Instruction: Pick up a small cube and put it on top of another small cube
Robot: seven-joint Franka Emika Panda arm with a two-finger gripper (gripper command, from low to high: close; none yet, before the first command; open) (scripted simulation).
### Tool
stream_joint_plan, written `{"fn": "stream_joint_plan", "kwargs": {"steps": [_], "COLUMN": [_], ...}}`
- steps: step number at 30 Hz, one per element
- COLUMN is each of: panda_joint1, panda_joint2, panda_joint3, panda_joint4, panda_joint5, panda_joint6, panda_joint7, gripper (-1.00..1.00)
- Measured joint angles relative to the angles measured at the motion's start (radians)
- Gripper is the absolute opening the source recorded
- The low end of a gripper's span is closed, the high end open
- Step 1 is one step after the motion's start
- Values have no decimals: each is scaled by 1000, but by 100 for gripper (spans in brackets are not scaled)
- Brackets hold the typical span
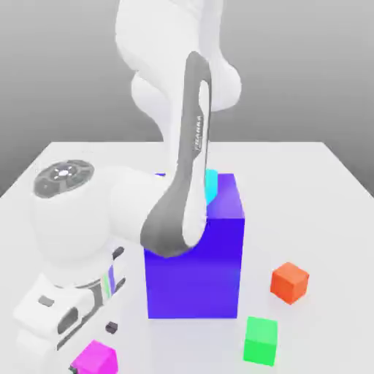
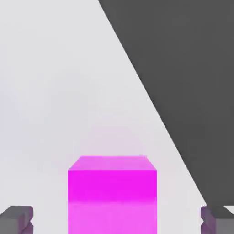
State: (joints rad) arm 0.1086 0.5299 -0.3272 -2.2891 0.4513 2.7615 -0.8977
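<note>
At the exterior view's left, the white arm (image 1: 95, 219) bends low over the pale tabletop (image 1: 321, 190), its hand reaching down toward the near edge. The pincer (image 1: 91, 337) hangs there just above the small magenta cube (image 1: 96, 359), which sits on the tabletop at the bottom of the exterior view, left of centre. In the hand view the magenta cube (image 2: 112, 194) lies between the two dark fingertips (image 2: 16, 218), with clear space on either side of it, so the pincer (image 2: 117, 219) is spread wide and grips nothing.

Toward the middle stands the big blue block (image 1: 194, 256), much larger than the small cubes, partly hidden by the arm's grey elbow. A cyan cube (image 1: 211, 185) rests on top of the block, peeping out behind the arm.

Further toward the exterior view's right, the small green cube (image 1: 261, 340) sits on the tabletop near the front edge, well apart from the magenta cube, with the blue block's front face set back between them. An orange-red cube (image 1: 290, 282) lies on the tabletop just beyond the green one, nearer the exterior view's right.
</note>
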Motion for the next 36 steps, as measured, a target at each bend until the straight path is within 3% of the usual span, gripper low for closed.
{"fn": "stream_joint_plan", "kwargs": {"steps": [6, 13, 25, 29, 34, 35, 36], "panda_joint1": [-6, 96, 390, 431, 412, 406, 406], "panda_joint2": [10, -176, -451, -434, -277, -258, -258], "panda_joint3": [7, -93, 51, 62, 97, 105, 105], "panda_joint4": [3, -47, -187, -223, -217, -216, -216], "panda_joint5": [7, -100, -228, -367, -300, -288, -288], "panda_joint6": [4, -108, -138, -144, -14, 3, 3], "panda_joint7": [-5, 120, 401, 345, 259, 250, 250], "gripper": [-100, -100, -100, -100, -100, 100, 100]}}
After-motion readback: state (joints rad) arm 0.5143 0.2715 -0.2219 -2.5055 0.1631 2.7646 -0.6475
